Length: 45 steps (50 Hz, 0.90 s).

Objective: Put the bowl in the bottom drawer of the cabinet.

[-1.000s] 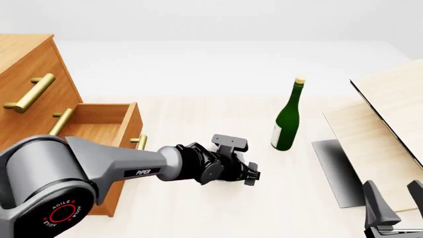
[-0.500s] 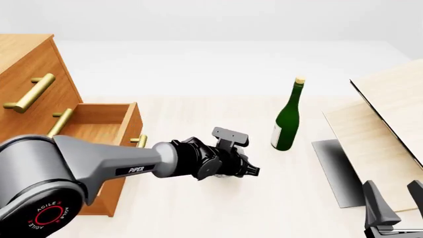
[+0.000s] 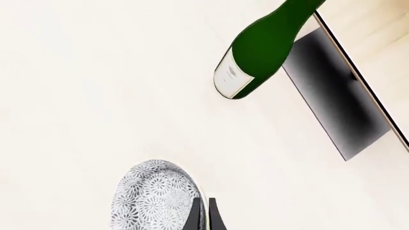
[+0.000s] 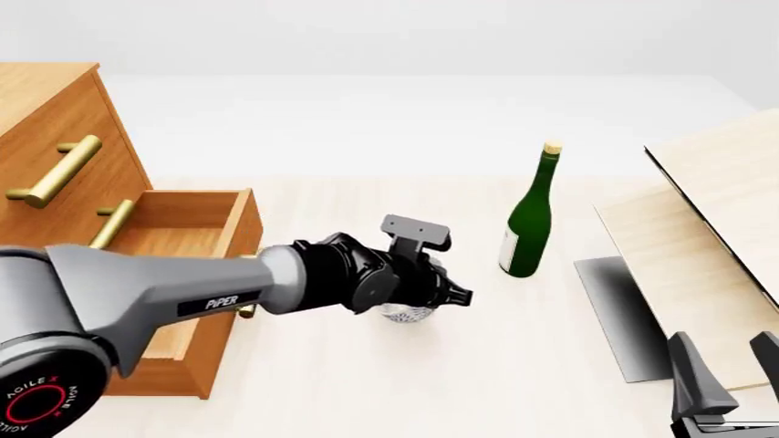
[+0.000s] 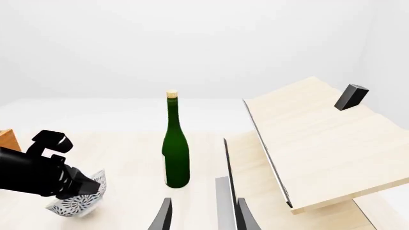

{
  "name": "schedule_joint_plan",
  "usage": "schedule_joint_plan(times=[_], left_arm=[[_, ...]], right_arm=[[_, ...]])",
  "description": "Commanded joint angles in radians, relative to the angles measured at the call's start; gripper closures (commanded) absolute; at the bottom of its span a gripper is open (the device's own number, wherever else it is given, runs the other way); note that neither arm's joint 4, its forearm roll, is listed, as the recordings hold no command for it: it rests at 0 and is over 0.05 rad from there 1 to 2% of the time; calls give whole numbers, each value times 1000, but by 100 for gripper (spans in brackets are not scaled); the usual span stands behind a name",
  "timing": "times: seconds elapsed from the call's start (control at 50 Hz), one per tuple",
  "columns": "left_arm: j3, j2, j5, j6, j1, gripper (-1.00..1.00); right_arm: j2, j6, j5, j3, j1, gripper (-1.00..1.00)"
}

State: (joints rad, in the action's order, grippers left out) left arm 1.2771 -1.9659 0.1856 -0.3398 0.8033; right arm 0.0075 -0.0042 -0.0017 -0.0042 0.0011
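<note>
The speckled white-grey bowl hangs tilted in my left gripper, which is shut on its rim; the left wrist view shows the two fingers pinching the bowl at its edge. In the right wrist view the bowl sits below the black left wrist. The orange-brown cabinet stands at the left with its bottom drawer pulled out, just left of the gripper. My right gripper is open at the near right, holding nothing.
A green bottle stands right of the bowl, also seen as the bottle and bottle. A pale wood panel structure fills the right side, with a dark shadow under it.
My left arm has drawn back to the left and slightly up, carrying the bowl closer to the open drawer. The right arm has not moved.
</note>
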Motion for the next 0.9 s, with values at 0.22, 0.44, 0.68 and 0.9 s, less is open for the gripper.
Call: schedule_joint_plan(times=[0.22,0.44,0.68,0.9], left_arm=[[-6,78,22,54,-27,100],[-20,158,50,79,-39,100],[-41,265,77,96,-60,100],[-74,329,45,101,-89,100]], right_arm=[[0,0,0,0,0,-100],[0,0,0,0,0,-100],[0,0,0,0,0,-100],[0,0,0,0,0,-100]])
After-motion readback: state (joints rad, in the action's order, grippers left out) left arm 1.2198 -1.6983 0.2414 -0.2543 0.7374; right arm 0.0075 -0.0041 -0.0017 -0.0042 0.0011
